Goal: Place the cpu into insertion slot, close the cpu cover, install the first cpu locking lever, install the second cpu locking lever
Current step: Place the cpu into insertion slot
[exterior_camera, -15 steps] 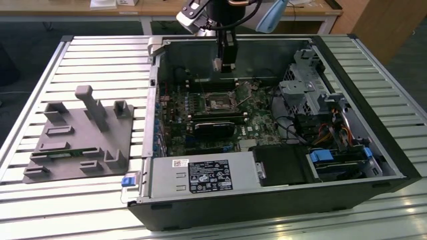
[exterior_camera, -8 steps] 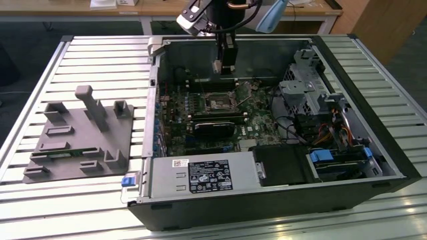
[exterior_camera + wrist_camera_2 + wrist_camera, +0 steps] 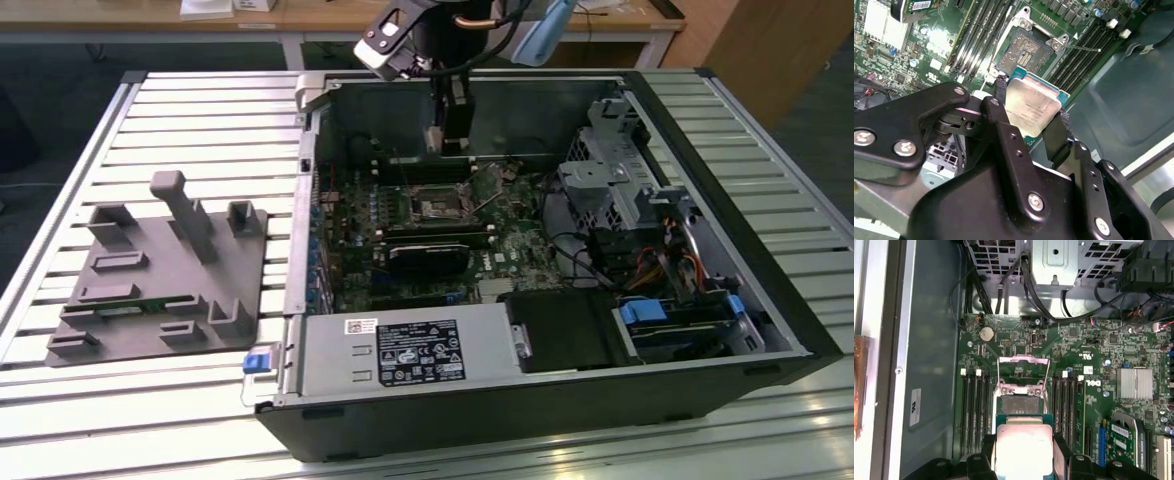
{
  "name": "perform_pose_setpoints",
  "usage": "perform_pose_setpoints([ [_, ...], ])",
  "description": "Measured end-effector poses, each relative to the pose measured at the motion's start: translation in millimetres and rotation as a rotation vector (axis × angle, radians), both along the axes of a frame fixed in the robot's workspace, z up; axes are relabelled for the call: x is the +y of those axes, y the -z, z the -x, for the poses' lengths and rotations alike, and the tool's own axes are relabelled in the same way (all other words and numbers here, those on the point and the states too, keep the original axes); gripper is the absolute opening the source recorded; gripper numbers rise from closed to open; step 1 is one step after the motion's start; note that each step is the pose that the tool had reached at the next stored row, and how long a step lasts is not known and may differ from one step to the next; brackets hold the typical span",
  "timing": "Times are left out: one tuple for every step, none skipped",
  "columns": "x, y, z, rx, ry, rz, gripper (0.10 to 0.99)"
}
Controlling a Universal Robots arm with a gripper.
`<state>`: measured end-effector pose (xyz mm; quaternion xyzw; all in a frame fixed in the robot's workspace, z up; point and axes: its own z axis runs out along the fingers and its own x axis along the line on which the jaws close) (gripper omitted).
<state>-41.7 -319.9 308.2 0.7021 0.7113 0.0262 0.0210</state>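
In the second wrist view, black gripper fingers [image 3: 1058,136] cover two opposite edges of the silvery-grey square cpu [image 3: 1031,107]. In the first wrist view the chip hides the near part of the dark square insertion slot [image 3: 1019,404] and is itself cut by the frame edge. The black robot arm [image 3: 447,40] is cropped at the exterior view's upper centre.

Open computer case [image 3: 467,425] beside grey fixture [image 3: 140,342] on slatted table [image 3: 200,110]

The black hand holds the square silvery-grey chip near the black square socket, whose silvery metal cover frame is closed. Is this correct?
Not quite: the silvery metal cover frame is open, leaving the black square socket bare, as the first wrist view shows. The hand does hold the chip.
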Motion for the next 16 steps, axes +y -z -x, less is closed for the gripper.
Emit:
perform_pose_setpoints([
  [0.0,0.8,0.0,-0.0001,0.0,0.0,0.537],
  [0.0,0.7,0.0,0.0,0.0,0.0,0.537],
  [0.0,0.7,0.0,0.0001,0.0,0.0,0.537],
  [0.0,0.8,0.0,0.0001,0.0,0.0,0.537],
  [0.0,0.8,0.0,0.0001,0.0,0.0,0.537],
  [0.0,1.2,0.0,0.0,0.0,0.0,0.537],
  [0.0,2.1,0.0,-0.0002,-0.002,0.0,0.537],
  [0.0,3.2,0.0,-0.0001,-0.008,0.0,0.537],
  [0.0,4.6,0.0,0.0,-0.015,0.0,0.537],
  [0.0,6.3,0.0,0.0,-0.017,0.0,0.537],
  [0.0,8.2,0.0,0.0,-0.017,0.0,0.537],
  [0.0,9.9,0.0,0.0001,-0.017,0.0,0.537],
  [0.0,11.8,0.0,0.0001,-0.015,0.0,0.537],
  [0.0,13.6,0.0,0.0001,-0.013,0.0,0.537],
  [0.0,15.4,0.0,0.0,-0.011,0.0,0.537],
  [0.0,17.3,0.0,0.0,-0.01,0.0,0.537],
])
